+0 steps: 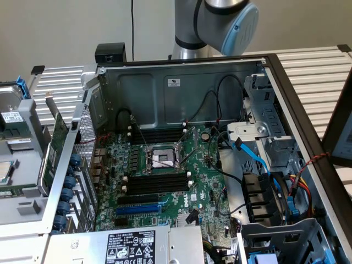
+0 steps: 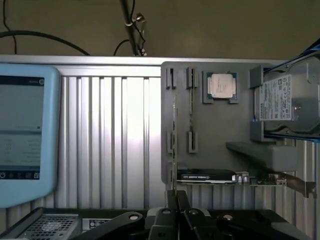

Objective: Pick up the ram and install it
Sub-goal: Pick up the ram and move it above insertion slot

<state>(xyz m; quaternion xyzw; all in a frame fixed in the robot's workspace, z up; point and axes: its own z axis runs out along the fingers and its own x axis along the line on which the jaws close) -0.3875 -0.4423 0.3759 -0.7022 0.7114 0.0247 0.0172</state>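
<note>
In the wrist view my gripper (image 2: pixel 175 194) is shut, its two dark fingers closed on a thin stick seen edge-on, the ram. Beyond it lies a grey parts tray (image 2: pixel 215 140). Another thin stick seen edge-on, which looks like the ram (image 2: pixel 190 107), stands between two grey clips on that tray, well apart from the gripper. In the exterior view the open computer case (image 1: pixel 181 82) shows the motherboard with long black memory slots (image 1: pixel 157 181) beside the processor socket (image 1: pixel 162 159). The arm's joint (image 1: pixel 225 19) hangs above the case's back wall.
On the tray sit a processor (image 2: pixel 221 86), a hard drive (image 2: pixel 287 100) and an expansion card (image 2: pixel 210 176). A blue-framed tablet (image 2: pixel 25 130) lies on the slatted table. In the exterior view, cables and a drive cage (image 1: pixel 269 181) crowd the case on the view's right.
</note>
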